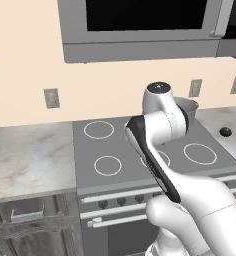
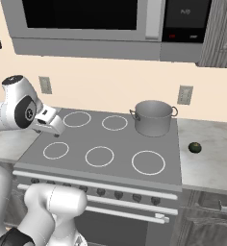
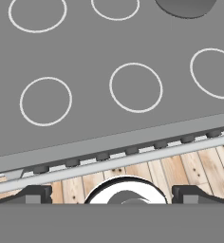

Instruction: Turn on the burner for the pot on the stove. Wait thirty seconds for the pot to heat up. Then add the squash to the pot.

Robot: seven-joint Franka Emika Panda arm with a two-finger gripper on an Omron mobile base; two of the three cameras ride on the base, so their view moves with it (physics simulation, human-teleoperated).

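grey pot (image 2: pixel 153 118) clear in right view, arm-blocked in left; gripper (image 3: pixel 112 194) jaws apart.

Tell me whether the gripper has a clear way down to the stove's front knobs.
Probably yes. The open gripper hangs above the stove front edge, nothing lies between it and the knobs, and the pot sits far back.

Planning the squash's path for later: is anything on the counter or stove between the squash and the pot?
Nothing visible blocks it. The squash lies alone on the counter right of the stove, and the pot sits open-topped on the back right burner, with only bare surface between them.
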